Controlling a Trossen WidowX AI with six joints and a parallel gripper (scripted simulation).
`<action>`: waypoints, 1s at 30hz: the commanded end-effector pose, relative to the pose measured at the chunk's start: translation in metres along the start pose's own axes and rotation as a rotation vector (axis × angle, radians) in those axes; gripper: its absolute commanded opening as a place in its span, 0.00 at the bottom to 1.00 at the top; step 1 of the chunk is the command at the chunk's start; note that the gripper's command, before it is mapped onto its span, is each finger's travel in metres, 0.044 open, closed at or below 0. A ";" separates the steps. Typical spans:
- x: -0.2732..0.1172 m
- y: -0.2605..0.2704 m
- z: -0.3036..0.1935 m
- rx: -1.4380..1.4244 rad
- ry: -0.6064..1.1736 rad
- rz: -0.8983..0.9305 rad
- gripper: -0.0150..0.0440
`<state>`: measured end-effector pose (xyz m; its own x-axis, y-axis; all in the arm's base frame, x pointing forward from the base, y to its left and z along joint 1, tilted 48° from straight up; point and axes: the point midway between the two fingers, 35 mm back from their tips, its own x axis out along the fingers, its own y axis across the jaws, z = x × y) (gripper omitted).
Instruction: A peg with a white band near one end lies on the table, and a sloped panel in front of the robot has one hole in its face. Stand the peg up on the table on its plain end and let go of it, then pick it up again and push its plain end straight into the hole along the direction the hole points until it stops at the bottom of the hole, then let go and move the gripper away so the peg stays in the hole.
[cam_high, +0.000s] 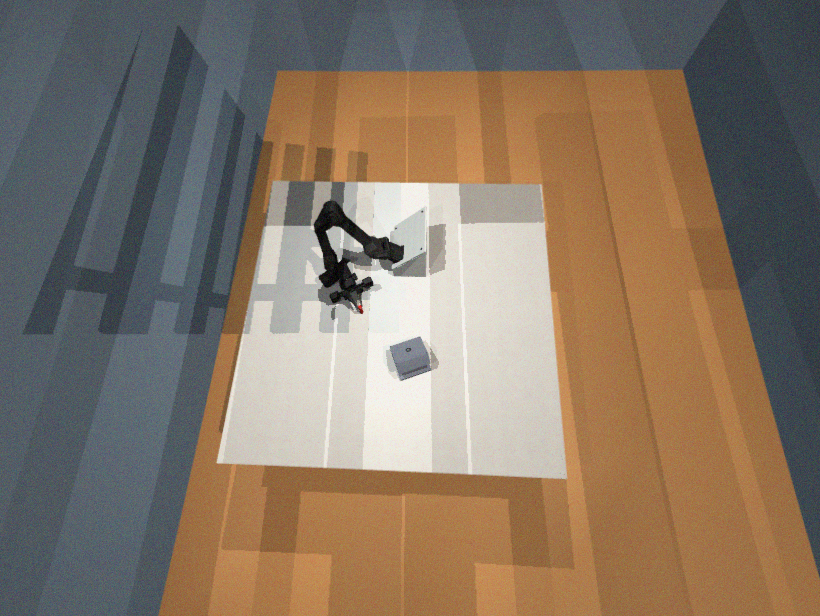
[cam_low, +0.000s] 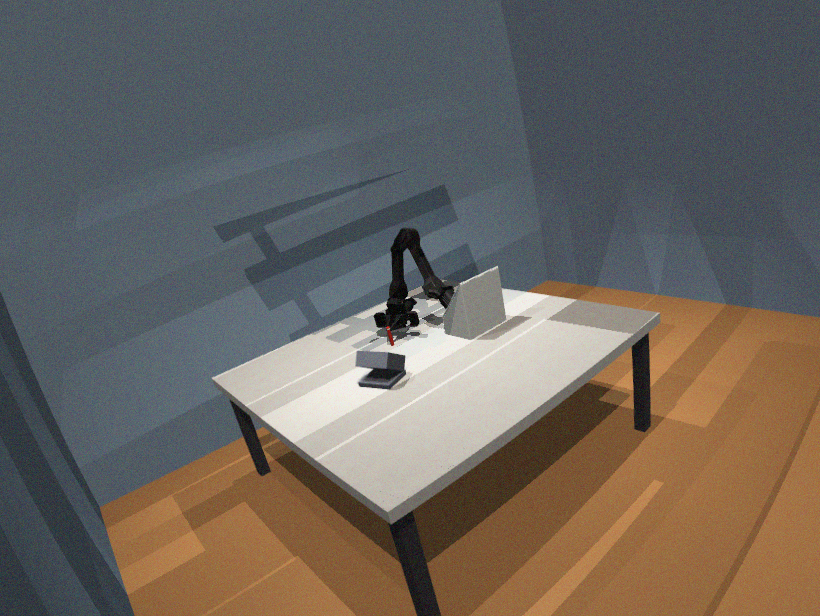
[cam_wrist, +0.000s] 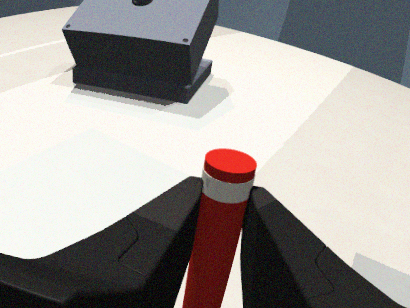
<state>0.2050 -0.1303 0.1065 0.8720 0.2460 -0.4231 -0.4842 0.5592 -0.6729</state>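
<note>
The red peg (cam_high: 361, 309) (cam_low: 390, 336) (cam_wrist: 217, 245) has a white band near its upper end. My gripper (cam_high: 359, 307) (cam_low: 389, 328) (cam_wrist: 224, 195) is shut on it just at and below the band. The peg is close to upright with a slight lean in the exterior view, plain end down. Whether that end touches the table (cam_high: 510, 397) (cam_low: 464, 424) cannot be told. The blue-grey sloped panel (cam_high: 412, 362) (cam_low: 380, 360) (cam_wrist: 125, 20) stands apart from the peg. Its hole (cam_high: 408, 349) (cam_wrist: 142, 2) is partly cut off in the wrist view and hidden in the exterior view.
A larger pale wedge-shaped block (cam_high: 411, 237) (cam_low: 482, 301) stands beside the arm, with a dark arm section (cam_high: 384, 249) (cam_low: 437, 289) close to it or touching it. The blue-grey panel sits on a dark base (cam_low: 381, 381) (cam_wrist: 130, 90). Striped shadows cross the table.
</note>
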 end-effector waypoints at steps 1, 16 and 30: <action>-0.001 0.000 -0.002 0.000 0.001 0.000 0.34; -0.004 0.000 -0.004 -0.005 -0.015 -0.005 0.34; -0.004 0.001 -0.001 -0.007 -0.021 -0.007 0.47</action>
<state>0.2014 -0.1320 0.1068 0.8768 0.2587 -0.4054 -0.4784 0.5549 -0.6806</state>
